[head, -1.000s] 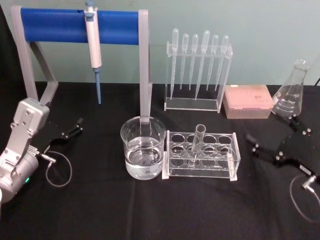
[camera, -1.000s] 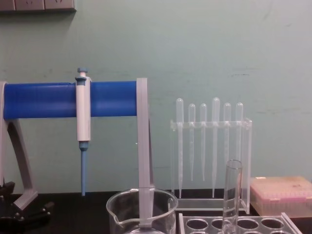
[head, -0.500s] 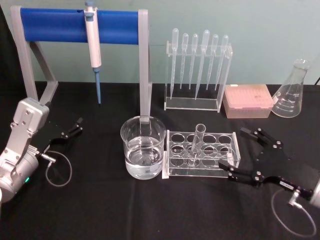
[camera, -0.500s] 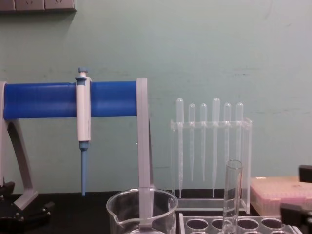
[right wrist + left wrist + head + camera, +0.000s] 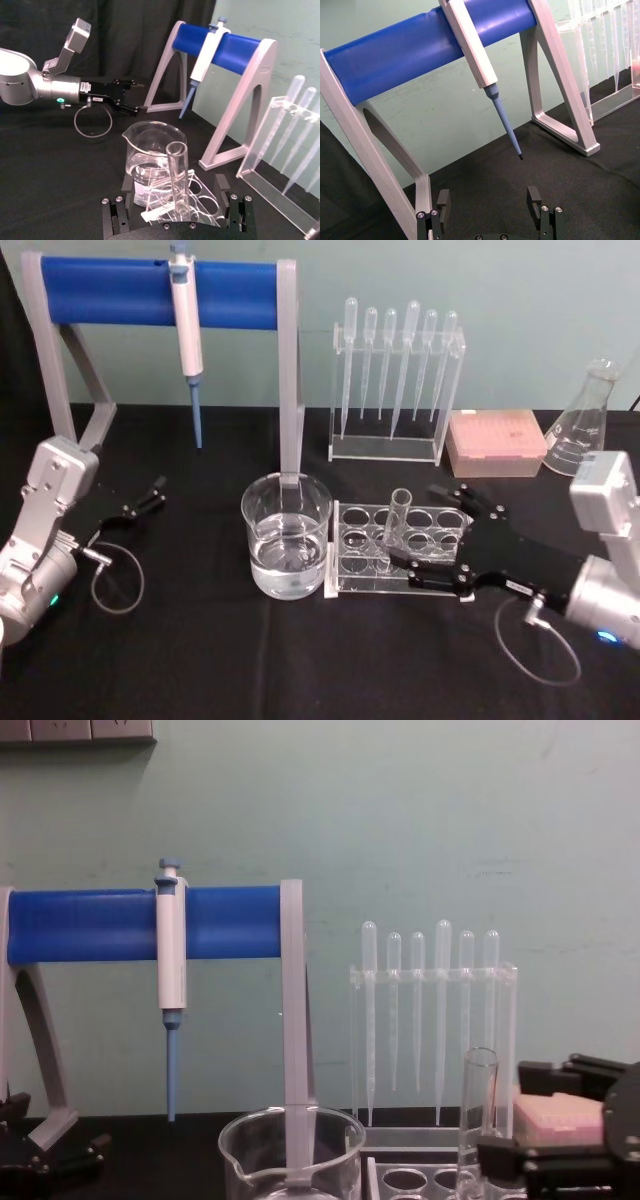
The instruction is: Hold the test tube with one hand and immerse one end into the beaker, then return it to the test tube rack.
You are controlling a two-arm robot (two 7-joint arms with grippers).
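Two fingers of the right tool [image 5: 412,523] stand spread apart, one on each side of the test tube [image 5: 398,512], with nothing grasped yet. The tube stands in a hole near the middle of the clear rack [image 5: 350,577] and leans a little rather than sitting plumb. In the right wrist view there is a gap between the glass and each finger.

That lean is the first risk. If the fingers close off-centre, one pad would probably meet the glass first and lever the tube against the hole's edge, which could shift the light rack or stress the glass. The nearer finger also lies low over the rack's front wall, so closing or lifting might catch the plastic and drag the rack along.

Smooth, round glass is likely to slip in a weak grip, and a hard squeeze could crack it. A lift that is not in line with the tube could bind it in the hole.

The beaker [image 5: 262,540], partly filled with water [image 5: 287,567], stands just beside the rack. A low swing across could clip its rim.

The left tool [image 5: 145,498] rests released on the table [image 5: 200,660], well apart.
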